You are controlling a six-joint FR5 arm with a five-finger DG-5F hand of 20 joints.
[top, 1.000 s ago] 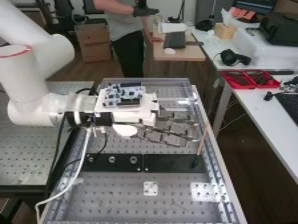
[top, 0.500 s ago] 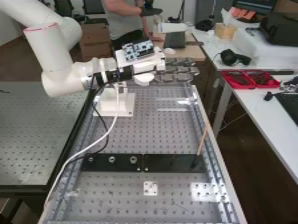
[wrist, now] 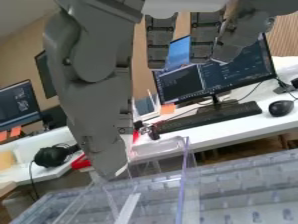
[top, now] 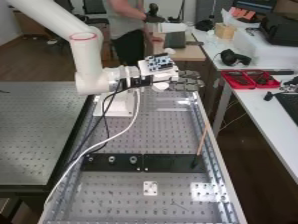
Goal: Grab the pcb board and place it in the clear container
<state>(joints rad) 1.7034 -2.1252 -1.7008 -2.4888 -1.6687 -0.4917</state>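
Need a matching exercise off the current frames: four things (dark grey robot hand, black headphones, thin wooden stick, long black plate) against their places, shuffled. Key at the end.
Things
1. dark grey robot hand
2. black headphones
3. thin wooden stick
4. long black plate

Places
A. lying crosswise on the perforated metal bench
B. on the white table
C. at the bench's far end
D. standing at a slant near the bench's right edge in the high view

Pairs: 1-C, 2-B, 3-D, 4-A
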